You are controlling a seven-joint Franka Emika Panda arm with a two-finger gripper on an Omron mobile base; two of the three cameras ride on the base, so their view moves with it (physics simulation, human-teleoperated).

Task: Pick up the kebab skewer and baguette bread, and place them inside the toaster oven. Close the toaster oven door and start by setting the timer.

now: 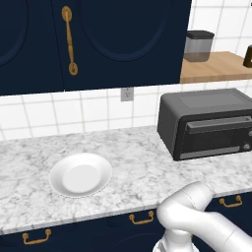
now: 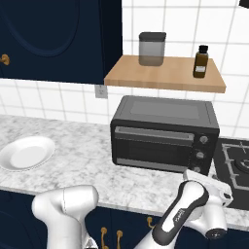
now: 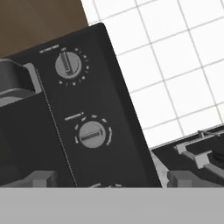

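Gripper (image 3: 105, 179) spread wide, gripping nothing, facing the knob panel of the toaster oven (image 2: 163, 133). Left to right along the counter (image 1: 138, 162): white plate (image 1: 81, 176) bare near the front edge, then toaster oven against the back wall, toaster oven door (image 2: 153, 146) shut. Timer step likely in hand: worth centring on the middle knob (image 3: 92, 134), closing squarely, then turning without slipping. Skewer and bread unseen, probably inside.

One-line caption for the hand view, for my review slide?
Open gripper faces the toaster oven control panel, upper knob and middle knob ahead, stove alongside.
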